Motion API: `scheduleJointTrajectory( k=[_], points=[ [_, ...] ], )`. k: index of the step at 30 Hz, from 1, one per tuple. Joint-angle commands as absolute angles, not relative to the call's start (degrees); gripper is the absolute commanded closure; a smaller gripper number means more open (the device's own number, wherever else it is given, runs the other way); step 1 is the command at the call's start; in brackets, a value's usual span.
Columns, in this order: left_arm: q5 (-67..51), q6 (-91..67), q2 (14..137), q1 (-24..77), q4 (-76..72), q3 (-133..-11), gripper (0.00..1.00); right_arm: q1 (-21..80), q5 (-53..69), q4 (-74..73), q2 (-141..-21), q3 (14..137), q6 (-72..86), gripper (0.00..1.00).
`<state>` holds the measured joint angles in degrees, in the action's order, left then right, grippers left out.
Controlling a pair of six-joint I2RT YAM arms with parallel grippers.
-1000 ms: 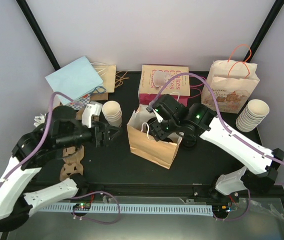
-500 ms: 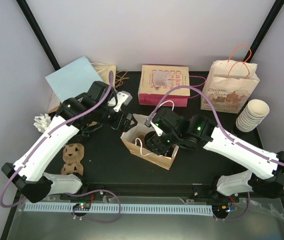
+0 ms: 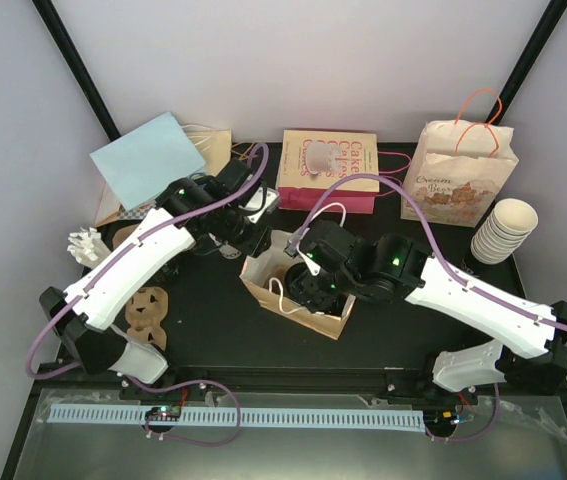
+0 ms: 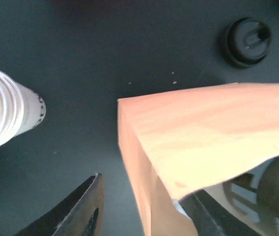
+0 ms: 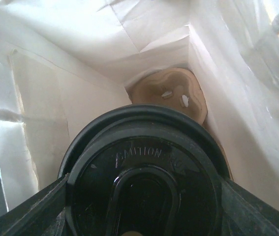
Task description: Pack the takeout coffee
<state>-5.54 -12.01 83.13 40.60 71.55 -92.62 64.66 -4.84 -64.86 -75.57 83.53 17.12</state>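
Brown paper bag [image 3: 313, 312], open-topped: contains right gripper [image 5: 139, 209] clamped on takeout coffee [image 5: 144, 162], black lid uppermost; pulp carrier [image 5: 171, 96] at bottom. Left gripper [image 4: 146, 196] partly open astride bag corner. Beyond: loose black lid [image 4: 247, 42], nested cup stack [image 4: 1, 113].

The top external view looks down from above and behind the arm bases at the near edge of the desk [image 3: 213, 335]. It faces the far edge and the back wall, far enough off to take in most of the desk.

The left wrist view looks almost straight down, close over the middle of the desk. The left fingers [image 4: 82, 209] sit at its bottom edge, with a top corner of the brown paper bag [image 4: 188, 142] beneath.

The right wrist view looks down inside that bag from very near. The takeout coffee [image 5: 144, 172] fills its lower half between the right fingers [image 5: 26, 214].

All three views share the bag.
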Motion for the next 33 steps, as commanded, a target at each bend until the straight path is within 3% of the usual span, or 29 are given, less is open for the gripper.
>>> scheduleJointTrajectory(
  k=[1,3,5,12,25,33],
  points=[
    [-0.88,-14.34,84.32,40.96,76.49,-96.22,0.70,66.38,-8.51,-63.38,-75.41,85.04,18.74,0.36],
    [-0.06,-14.81,83.66,40.96,76.15,-96.55,0.88,67.46,-10.08,-63.12,-75.56,84.85,19.08,0.36],
    [-0.07,-15.19,82.62,40.96,75.67,-96.87,0.98,68.23,-11.65,-63.16,-76.03,84.64,19.32,0.36],
    [0.96,-19.50,78.11,41.54,71.28,-92.73,0.98,70.95,-17.37,-63.06,-77.21,85.22,19.15,0.36],
    [5.51,-31.14,52.32,47.16,38.87,-66.24,0.98,72.81,-32.67,-61.24,-72.06,82.87,15.77,0.37],
    [4.01,-35.87,46.12,50.37,31.98,-51.25,0.98,77.45,-30.68,-59.22,-71.54,76.64,19.11,0.37]
  ],
)
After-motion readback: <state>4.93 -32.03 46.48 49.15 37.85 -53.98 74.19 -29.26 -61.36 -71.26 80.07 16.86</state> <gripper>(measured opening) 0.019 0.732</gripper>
